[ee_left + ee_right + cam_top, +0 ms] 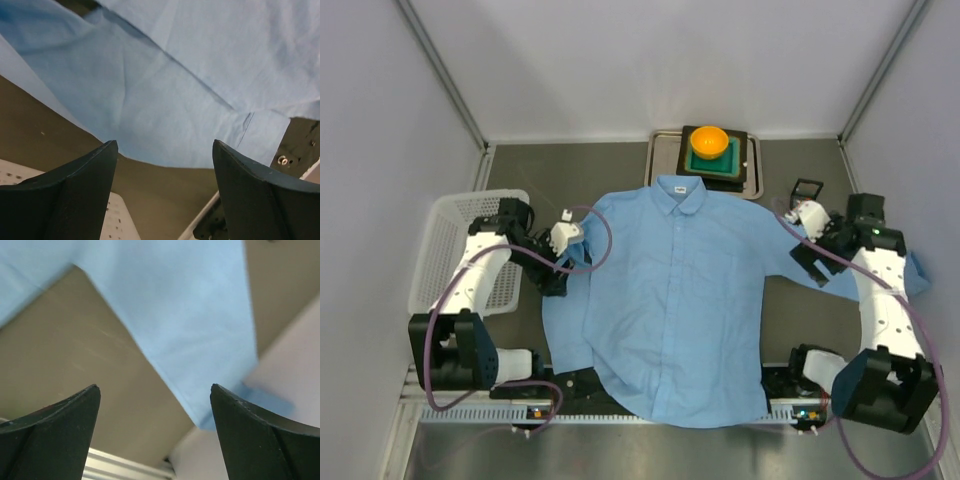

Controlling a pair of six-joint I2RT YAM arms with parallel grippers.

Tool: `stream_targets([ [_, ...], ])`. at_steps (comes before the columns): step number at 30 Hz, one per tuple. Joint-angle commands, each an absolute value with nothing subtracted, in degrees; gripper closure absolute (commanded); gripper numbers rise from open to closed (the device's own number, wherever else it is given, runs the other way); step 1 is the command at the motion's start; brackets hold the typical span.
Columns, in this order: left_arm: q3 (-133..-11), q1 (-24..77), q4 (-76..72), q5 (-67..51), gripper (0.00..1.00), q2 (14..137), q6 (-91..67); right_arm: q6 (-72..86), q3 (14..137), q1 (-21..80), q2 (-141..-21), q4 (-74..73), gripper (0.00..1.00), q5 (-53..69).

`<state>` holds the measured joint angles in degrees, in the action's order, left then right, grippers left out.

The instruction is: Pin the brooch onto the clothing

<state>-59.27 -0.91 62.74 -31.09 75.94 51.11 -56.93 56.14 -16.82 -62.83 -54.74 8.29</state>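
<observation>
Only the top view takes in the whole shirt (670, 300). It lies flat and front up on the desk (570, 170). The collar (680, 190) points to the far side and the hem lies between the arm bases, so its long axis runs far to near. One sleeve lies down along the shirt's left edge. The other stretches sideways to the right, its cuff (917, 272) near the wall.

That view also shows an orange bowl (710, 140) on a tray (662, 165) just beyond the collar, and a white basket (470, 250) at the left, beside the left arm. The brooch cannot be made out in any view.

The wrist views show how the fingers stand, which the top view leaves unclear. The left fingers (165, 165) are spread wide with nothing between them, above the edge of the sleeve (150, 100) where cloth gives way to bare desk. From above they (557, 268) sit over that sleeve.

The right fingers (155, 405) are likewise wide apart and hold nothing. Beneath them the other sleeve (190, 325) runs slantwise to its end by the pale wall (295, 355). In the top view they (810, 262) hang over this sleeve, around its middle.
</observation>
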Motion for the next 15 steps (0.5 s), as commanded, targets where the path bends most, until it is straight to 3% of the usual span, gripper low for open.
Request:
stream_targets([
  [1,-54.15,-0.26,55.59,-22.95,0.19,72.07,50.21,-44.75,55.02,-7.49,-66.35,-59.06,0.14,15.64],
  [11,-51.68,5.44,40.96,-8.28,0.28,78.38,35.25,-34.19,52.91,1.14,-79.53,-47.03,0.22,16.97],
  [14,-53.42,5.89,39.81,-6.15,0.54,81.11,33.49,-32.7,52.3,1.23,-83.84,-43.34,0.25,14.25],
  [15,-54.48,5.89,40.68,-7.2,0.73,81.47,32.79,-32.52,52.12,1.06,-85.07,-42.02,0.26,13.37],
])
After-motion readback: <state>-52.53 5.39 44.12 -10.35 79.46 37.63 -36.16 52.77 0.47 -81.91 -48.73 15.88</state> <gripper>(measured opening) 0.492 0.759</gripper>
